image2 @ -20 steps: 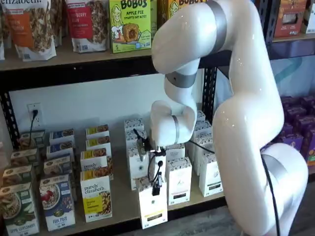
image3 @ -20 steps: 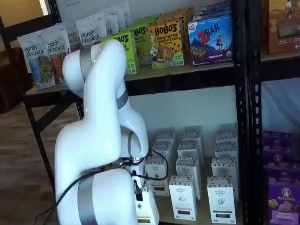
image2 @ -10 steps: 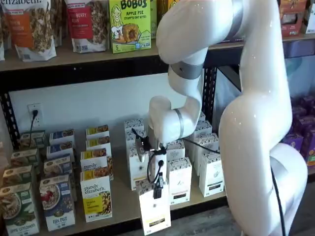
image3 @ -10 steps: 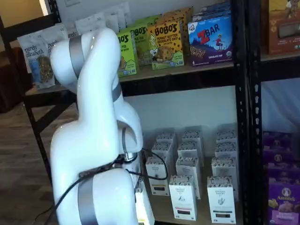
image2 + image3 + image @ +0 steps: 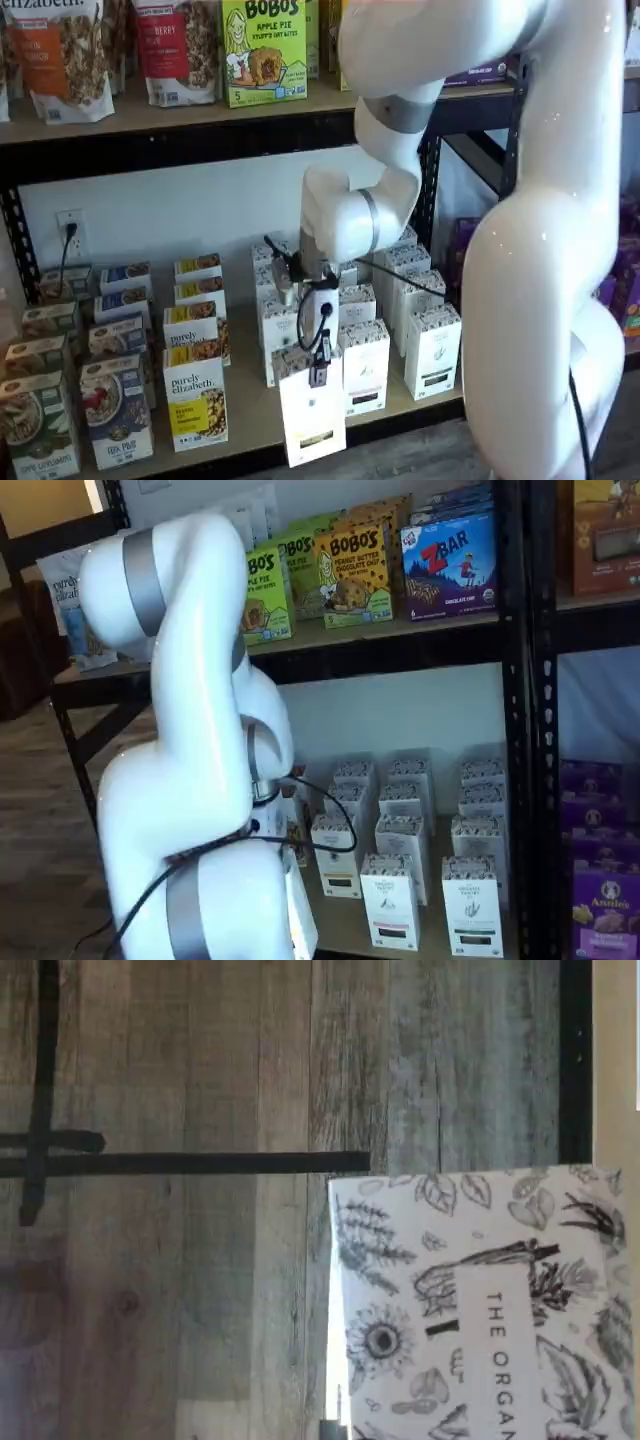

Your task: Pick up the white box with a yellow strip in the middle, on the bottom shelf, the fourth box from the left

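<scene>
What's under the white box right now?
In the wrist view, grey plank floor lies beneath the white box held by the gripper. A shelf view shows it past the bottom shelf rail; its underside stays hidden.

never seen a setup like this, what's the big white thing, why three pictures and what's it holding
The big white thing is a robot arm with a small gripper at its tip. Two pictures come from fixed cameras facing the shelves; in one of them the arm's bulk hides most of the gripper. The third comes from a camera on the arm's wrist, looking down, so it shows the wooden floor and the leaf-printed top of the white box close up.

The bottom shelf carries rows of boxed goods: colourful cereal-style cartons at one end and tall white cartons at the other. The gripper is partly open around the white box, gripping it at its top and holding it out in front of the shelf's edge.
</scene>
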`<state>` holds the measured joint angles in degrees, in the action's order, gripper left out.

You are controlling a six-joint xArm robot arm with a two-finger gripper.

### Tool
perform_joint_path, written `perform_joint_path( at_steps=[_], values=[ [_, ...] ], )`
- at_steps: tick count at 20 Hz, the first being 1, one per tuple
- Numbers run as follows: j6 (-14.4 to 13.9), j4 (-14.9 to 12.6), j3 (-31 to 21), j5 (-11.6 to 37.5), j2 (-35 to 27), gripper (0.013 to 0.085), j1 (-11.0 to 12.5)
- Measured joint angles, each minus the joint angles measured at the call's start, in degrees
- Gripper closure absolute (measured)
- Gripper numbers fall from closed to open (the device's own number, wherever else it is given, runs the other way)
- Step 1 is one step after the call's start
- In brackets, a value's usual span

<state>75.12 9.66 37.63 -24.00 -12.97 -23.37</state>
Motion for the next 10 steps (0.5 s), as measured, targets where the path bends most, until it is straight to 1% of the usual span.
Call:
perform_joint_path(
  at_steps=[5, 10],
  values=[
    [-2.7, -2.2, -1.5, -5.0, 6.3, 0.045, -0.4],
    [-4.6, -3.6, -2.0, -11.0, 12.3, 0.045, -0.6]
  ],
)
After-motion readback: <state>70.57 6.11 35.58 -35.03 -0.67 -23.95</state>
